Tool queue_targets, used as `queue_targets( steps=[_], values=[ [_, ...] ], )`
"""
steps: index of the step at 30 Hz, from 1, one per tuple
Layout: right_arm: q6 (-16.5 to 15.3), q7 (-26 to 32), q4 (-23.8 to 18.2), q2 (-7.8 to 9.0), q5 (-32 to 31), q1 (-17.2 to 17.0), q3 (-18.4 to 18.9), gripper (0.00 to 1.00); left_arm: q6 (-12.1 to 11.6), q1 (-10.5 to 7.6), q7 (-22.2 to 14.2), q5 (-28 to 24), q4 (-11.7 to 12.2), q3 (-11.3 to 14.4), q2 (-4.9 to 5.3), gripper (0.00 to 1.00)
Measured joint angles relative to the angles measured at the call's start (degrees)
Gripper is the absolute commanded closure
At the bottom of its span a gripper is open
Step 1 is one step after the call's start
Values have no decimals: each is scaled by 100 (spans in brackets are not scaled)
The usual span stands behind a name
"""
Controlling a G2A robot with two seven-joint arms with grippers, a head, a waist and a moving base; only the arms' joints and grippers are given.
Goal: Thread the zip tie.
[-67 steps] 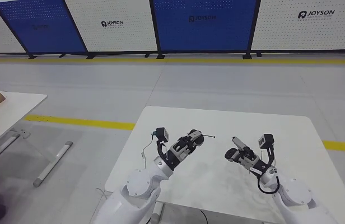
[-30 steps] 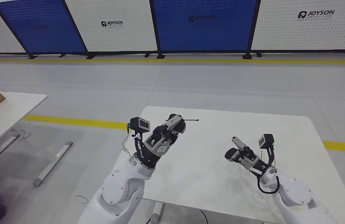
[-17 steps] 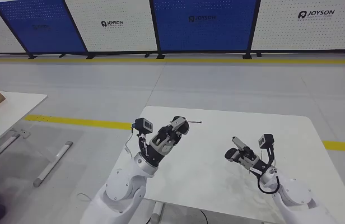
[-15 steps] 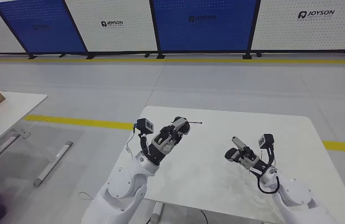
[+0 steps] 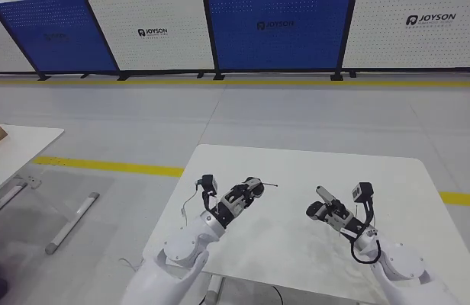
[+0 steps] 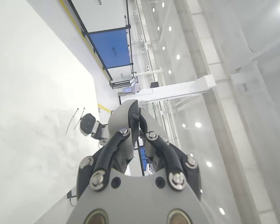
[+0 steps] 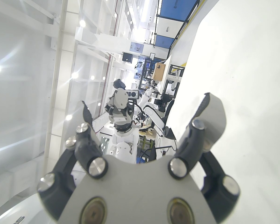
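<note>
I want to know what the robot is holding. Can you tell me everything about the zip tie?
The zip tie is a thin, dark, nearly straight strip that looks like plastic. One end is pinched in the shut left gripper; the rest sticks out sideways over the white table, pointing toward the right gripper without touching it. Its free tip has a tiny knob. It is not looped yet.

White surface (image 5: 311, 164) sits in the middle of a grey floor (image 5: 143, 114), with a yellow line (image 5: 105, 165) running across the floor and passing under it. Along the back there's a row of pegboard panels, blue panels (image 5: 279, 34) and white panels (image 5: 151, 34) alternating. A second white table (image 5: 21, 149) sits off to one side. A cardboard box (image 7: 159, 70) sits on that second table under the ceiling lights (image 6: 178, 57).
</note>
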Motion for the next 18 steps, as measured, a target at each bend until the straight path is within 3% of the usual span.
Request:
queue_targets(
  steps=[3,13,18],
  values=[
    [0,0,0,0,0,0,0,0,-97,-32,147,213,75,57,-8,100],
    [0,0,0,0,0,0,0,0,-92,-45,151,200,57,65,-10,100],
    [0,0,0,0,0,0,0,0,-393,18,261,277,-403,-7,-10,100]
  ],
)
